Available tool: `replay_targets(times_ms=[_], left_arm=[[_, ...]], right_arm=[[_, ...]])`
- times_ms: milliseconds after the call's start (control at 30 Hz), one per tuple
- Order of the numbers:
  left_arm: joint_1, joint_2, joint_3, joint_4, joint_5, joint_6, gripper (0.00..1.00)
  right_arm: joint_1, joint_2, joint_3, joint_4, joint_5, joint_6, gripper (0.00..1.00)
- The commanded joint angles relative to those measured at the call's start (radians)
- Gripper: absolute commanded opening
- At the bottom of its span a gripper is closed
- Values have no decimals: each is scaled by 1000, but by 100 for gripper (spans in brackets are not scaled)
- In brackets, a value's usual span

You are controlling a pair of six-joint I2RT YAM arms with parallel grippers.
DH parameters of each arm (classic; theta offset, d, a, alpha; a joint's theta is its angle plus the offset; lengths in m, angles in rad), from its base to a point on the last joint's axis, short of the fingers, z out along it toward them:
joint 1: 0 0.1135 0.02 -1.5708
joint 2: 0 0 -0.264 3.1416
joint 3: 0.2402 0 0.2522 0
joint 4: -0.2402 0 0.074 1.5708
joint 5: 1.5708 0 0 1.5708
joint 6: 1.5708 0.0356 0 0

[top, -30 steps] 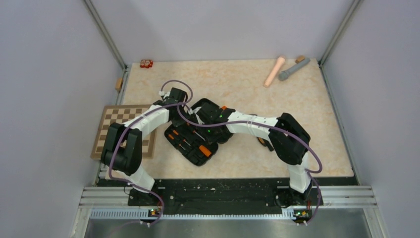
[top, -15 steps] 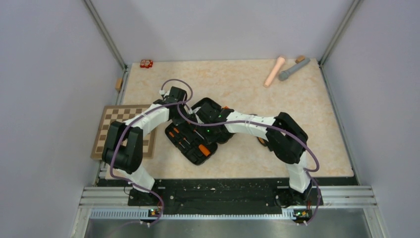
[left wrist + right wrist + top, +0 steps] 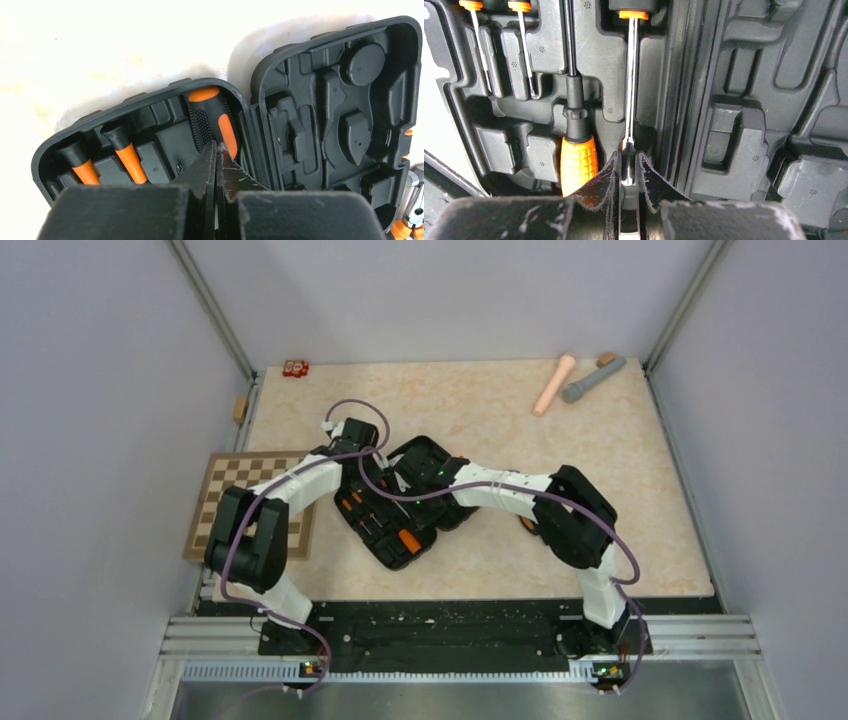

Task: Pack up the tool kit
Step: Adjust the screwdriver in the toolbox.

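Black hard plastic makes up the case (image 3: 385, 552), which lies open and flat on the desk (image 3: 480, 410) just beside the chessboard (image 3: 225, 480). The tray half is nearer the chessboard and the lid half is farther from it. Both halves are rounded rectangles full of moulded slots. In the tray sit orange-and-black tools: two small drivers (image 3: 131, 155), a bigger one with a ribbed orange grip (image 3: 579, 165), and a long, fat-handled screwdriver (image 3: 212, 117) in the slot farthest from the chessboard, next to the hinge.

The left pincer (image 3: 216, 147) is clenched with nothing between its tips, which seem to press on the fat handle. The right pincer (image 3: 626, 172) is clenched on the thin steel shaft of the long screwdriver, near its tip.

The shell looks stiff and fairly light, and smooth enough to skid on the desk under a sideways push. One arm should probably pin the tray while the other works. The tools look rigid and should snap into their slots under a firm downward press. A bare steel shaft is slick and may twist in a grip, so the ribbed handles look the safer place to push or hold. For closing, the lid's rim on the side farthest from the chessboard gives the best leverage about the hinge. Any tool sitting proud would likely block the latch.
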Motion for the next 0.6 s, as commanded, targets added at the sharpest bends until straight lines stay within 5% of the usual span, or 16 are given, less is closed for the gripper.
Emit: replay_targets(times_ms=[0,200,367,567], left_arm=[[-66,75,-116,-72,45,-28,0],[-68,-28,-123,-83,-4,-39,0],[-67,-95,-126,-92,-38,-52,0],[-68,-94,-104,-97,-62,-45,1]], right_arm=[[-3,191,-75,8,80,-15,0],[-1,78,-42,-25,71,-13,0],[-1,25,45,-94,77,-23,28],[0,-17,94,-112,66,-19,37]])
